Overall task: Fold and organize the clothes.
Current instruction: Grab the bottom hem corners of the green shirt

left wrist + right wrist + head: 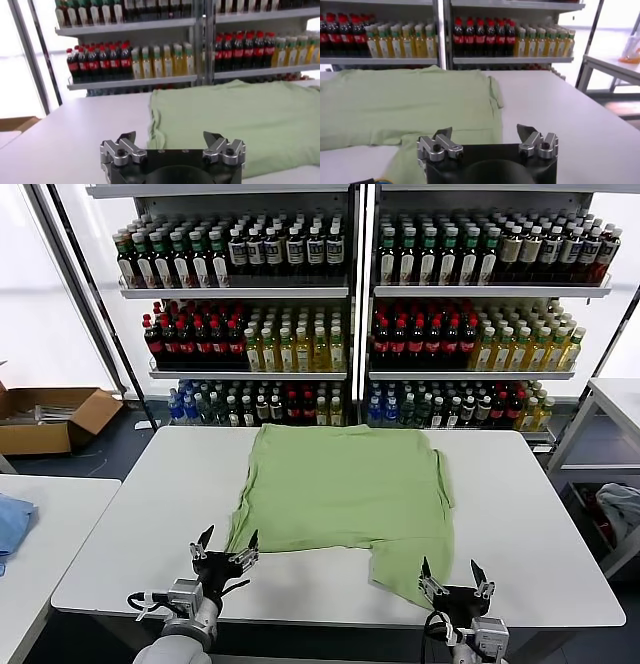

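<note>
A white worktop (pixel 520 514) carries the light green shirt (pixel 340 484), spread flat at its middle. At the shirt's near edge, the left gripper (pixel 225 552) and right gripper (pixel 452 580) hover with fingers spread wide, holding nothing.

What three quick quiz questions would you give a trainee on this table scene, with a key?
1. True or false: the left gripper is holding the green shirt.
2. Which gripper is over a flap of the shirt at the near table edge: A left, B right?
3. Fill in: both grippers have ____ jaws.

Key: 1 false, it is open beside the shirt's near left corner. 2 B, the right gripper. 3 open.
</note>
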You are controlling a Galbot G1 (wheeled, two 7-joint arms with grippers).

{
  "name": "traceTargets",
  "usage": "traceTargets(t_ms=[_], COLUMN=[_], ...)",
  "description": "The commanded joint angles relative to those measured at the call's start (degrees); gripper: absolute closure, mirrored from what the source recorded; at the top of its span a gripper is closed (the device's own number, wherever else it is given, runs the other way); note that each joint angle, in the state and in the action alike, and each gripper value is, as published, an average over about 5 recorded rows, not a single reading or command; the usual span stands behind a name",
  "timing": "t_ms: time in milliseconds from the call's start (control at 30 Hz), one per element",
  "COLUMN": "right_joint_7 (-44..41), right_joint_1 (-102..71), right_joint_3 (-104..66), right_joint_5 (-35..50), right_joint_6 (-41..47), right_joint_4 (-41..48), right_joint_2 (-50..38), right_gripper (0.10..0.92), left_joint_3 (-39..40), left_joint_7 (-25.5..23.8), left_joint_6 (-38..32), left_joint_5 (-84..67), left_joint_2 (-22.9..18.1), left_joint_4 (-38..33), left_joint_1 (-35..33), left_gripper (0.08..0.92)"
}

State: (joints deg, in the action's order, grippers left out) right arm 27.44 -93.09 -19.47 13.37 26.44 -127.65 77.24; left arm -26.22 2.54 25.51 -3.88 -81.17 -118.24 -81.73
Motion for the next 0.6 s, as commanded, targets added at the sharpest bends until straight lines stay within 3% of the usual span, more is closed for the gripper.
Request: traceTargets(t_ms=[33,600], right_joint_7=[1.27,1.66], right_joint_1=[0.00,-0.76], right_joint_3=[0.96,4.19], right_joint_5=[-0.25,-2.20], right_joint_6=[0.81,0.31], right_joint_4=[0.79,2.85], right_joint_2=[1.57,3.06], right_gripper=[0.203,0.203], left_joint_3=[-0.04,-0.24], left_joint_7=[-0.11,-0.13], left_joint_6=[1.54,0.50], left_joint_5=[-1.05,-2.17], left_joint_2=[0.89,0.73], left_joint_4=[6.37,8.83], left_joint_1=[2.60,3.32], left_gripper=[0.177,0.177])
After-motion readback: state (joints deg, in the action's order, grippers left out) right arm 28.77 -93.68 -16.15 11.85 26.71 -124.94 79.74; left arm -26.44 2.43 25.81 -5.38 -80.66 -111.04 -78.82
